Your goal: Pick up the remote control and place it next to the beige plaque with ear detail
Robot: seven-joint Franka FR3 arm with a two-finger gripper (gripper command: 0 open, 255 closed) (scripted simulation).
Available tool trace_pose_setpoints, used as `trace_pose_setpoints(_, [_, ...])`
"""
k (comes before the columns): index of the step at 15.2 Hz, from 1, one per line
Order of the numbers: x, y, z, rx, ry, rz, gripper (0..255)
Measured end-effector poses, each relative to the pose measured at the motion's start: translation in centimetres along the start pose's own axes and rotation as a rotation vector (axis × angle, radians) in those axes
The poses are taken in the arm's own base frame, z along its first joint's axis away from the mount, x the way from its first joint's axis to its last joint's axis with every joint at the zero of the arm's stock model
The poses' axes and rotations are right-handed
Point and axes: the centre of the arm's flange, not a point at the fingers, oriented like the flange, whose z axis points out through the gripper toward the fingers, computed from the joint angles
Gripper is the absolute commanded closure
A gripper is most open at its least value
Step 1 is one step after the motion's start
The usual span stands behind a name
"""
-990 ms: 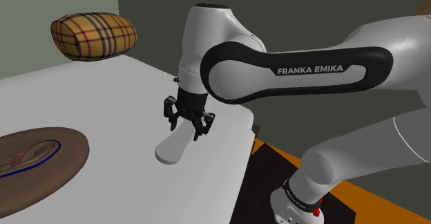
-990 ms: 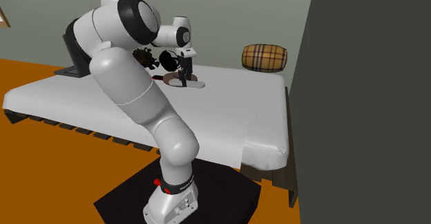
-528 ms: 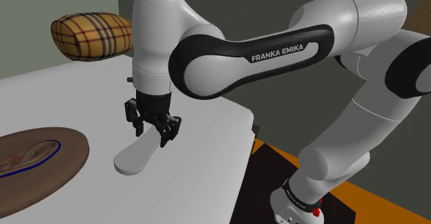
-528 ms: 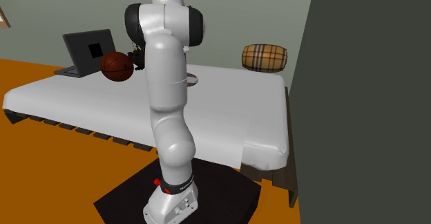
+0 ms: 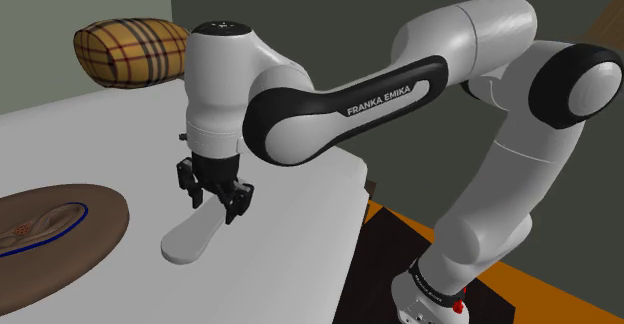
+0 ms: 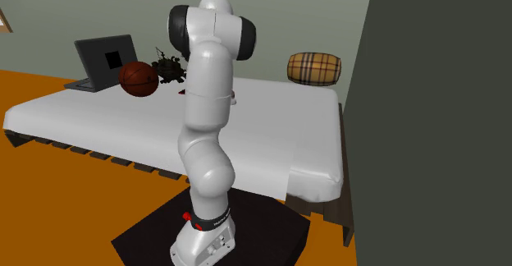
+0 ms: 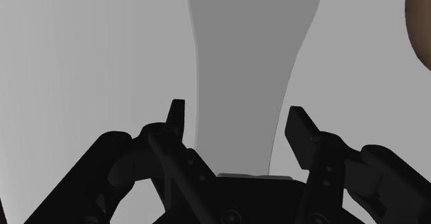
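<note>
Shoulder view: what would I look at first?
Probably the big white robot arm with dark joints, reaching across the white bed, its black gripper over a long pale grey remote control. Next, the tan checked pillow at the shoulder view's upper left.

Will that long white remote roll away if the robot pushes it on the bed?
Probably not: the remote looks flat and long, so it should slide or turn rather than roll. It shows no bend below the gripper, so it is likely stiff. Its plain smooth look suggests it could slip on the bed.
</note>
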Motion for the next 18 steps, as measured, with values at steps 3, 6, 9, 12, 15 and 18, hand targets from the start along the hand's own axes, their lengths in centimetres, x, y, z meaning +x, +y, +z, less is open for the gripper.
trace_pose_setpoints(3, [0.0,0.1,1.5,0.0,0.0,0.0,255])
trace_pose_setpoints(6, [0.0,0.2,3.1,0.0,0.0,0.0,255])
trace_pose_setpoints(9, [-0.1,0.3,4.8,0.0,0.0,0.0,255])
trace_pose_setpoints(12, [0.1,0.3,6.3,0.0,0.0,0.0,255])
trace_pose_setpoints(15, [0.1,0.3,8.0,0.0,0.0,0.0,255])
trace_pose_setpoints(18, [0.0,0.3,8.4,0.0,0.0,0.0,255])
